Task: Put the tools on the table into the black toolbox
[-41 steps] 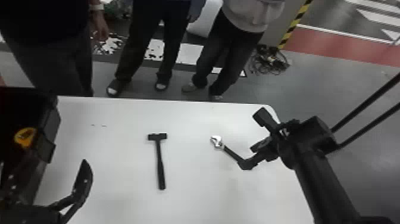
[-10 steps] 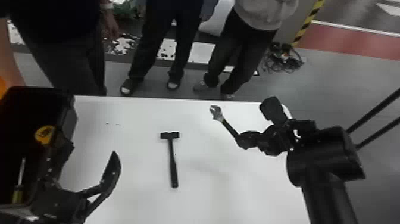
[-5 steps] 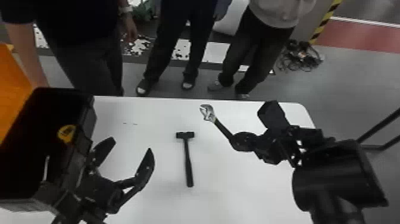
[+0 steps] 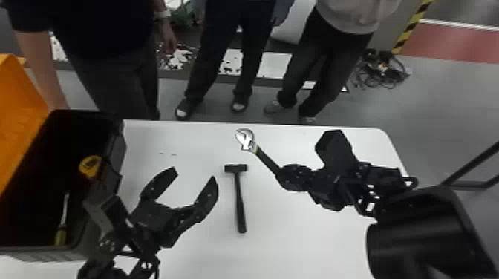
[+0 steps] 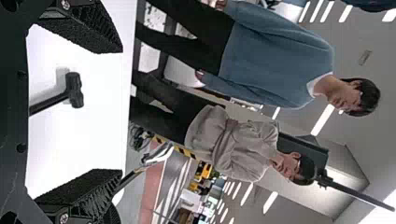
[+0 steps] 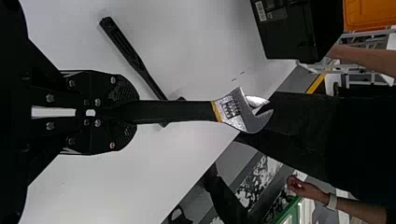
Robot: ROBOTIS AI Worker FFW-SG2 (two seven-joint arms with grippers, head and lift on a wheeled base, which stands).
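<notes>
Judging from the layout, you are partway through a handover. Your right gripper (image 4: 284,176) is closed on the handle end of the silver-headed, black-handled adjustable wrench (image 4: 265,159), above the white table (image 4: 304,237). Your left gripper (image 4: 195,177) is wide and empty, at ten o'clock from the black hammer (image 4: 239,196) lying on the table. The black plastic toolbox (image 4: 117,152) with the orange lid (image 4: 18,100) sits at nine o'clock. Bring the wrench toward nine, above the hammer, straddle its bare handle with the left fingers, and release the right only once that grip is firm; a pinch on the head could slip.

The head view gives you the toolbox's inside, with a yellow tape measure (image 4: 89,166) and a yellow-green-handled screwdriver (image 4: 60,233); the right wrist view gives its outer wall, plus the wrench's ridged adjusting wheel (image 6: 231,108).
</notes>
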